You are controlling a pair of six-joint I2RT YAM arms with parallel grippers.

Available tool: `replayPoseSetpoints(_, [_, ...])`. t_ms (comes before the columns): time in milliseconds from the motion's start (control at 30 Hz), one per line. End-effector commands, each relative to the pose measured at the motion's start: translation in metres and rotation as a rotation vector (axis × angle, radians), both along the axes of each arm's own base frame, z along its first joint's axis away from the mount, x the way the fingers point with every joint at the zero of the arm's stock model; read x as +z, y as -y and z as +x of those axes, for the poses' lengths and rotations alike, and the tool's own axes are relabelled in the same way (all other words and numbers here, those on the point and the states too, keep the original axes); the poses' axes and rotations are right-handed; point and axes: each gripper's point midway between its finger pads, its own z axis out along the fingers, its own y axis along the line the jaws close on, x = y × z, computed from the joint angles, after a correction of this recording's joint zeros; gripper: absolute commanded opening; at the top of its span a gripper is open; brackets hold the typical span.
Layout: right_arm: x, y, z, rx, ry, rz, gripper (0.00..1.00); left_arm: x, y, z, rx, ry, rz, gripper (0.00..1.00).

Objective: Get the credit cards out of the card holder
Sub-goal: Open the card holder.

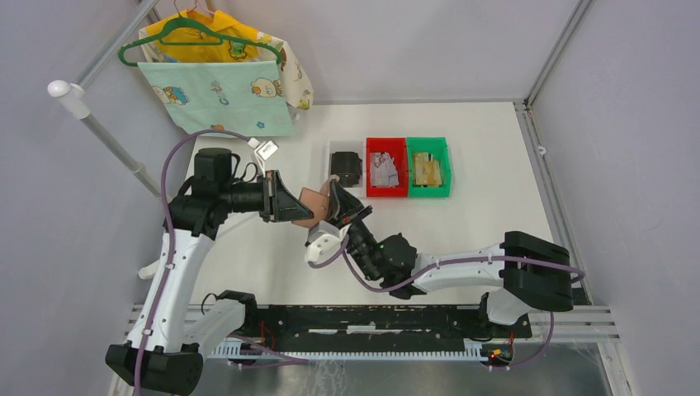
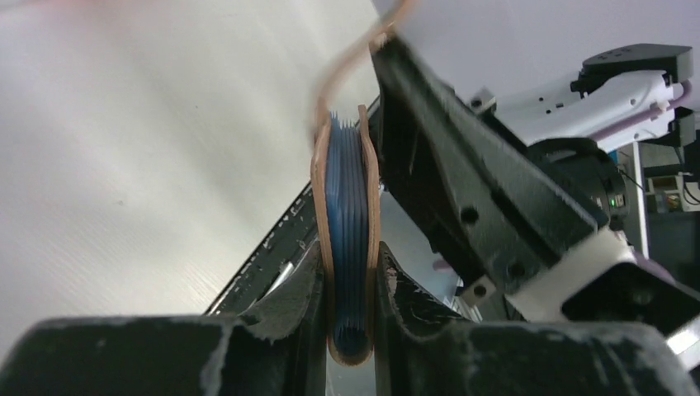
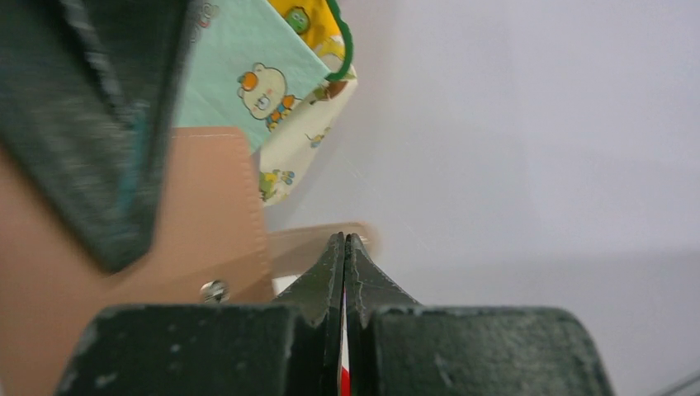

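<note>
Card holder [image 2: 347, 206] clamped spine-in by L gripper [image 2: 347, 272], open edge outward; R gripper [image 3: 345, 245] beside tab [image 3: 299, 249], jaws shut, hold unclear.

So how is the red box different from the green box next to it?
The red box holds pale grey cards; the green box holds golden-tan things. The red box is the one nearer the black block; the green box is one place further from it. Both are open-topped, the same shape and about the same size, touching side by side.
</note>
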Motion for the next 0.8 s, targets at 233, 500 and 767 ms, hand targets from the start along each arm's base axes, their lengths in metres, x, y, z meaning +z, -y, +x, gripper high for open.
replayPoseSetpoints(233, [0.043, 0.033, 0.035, 0.014, -0.179, 0.308, 0.00, 0.010, 0.002, -0.027, -0.116, 0.058, -0.024, 0.02])
replayPoseSetpoints(500, [0.045, 0.023, 0.031, 0.499, -0.634, 0.404, 0.47, -0.002, -0.008, -0.032, -0.233, 0.285, 0.095, 0.02])
replayPoseSetpoints(767, [0.029, 0.056, -0.020, 0.796, -0.795, 0.385, 0.86, 0.011, -0.007, -0.033, -0.323, 0.412, 0.096, 0.02])
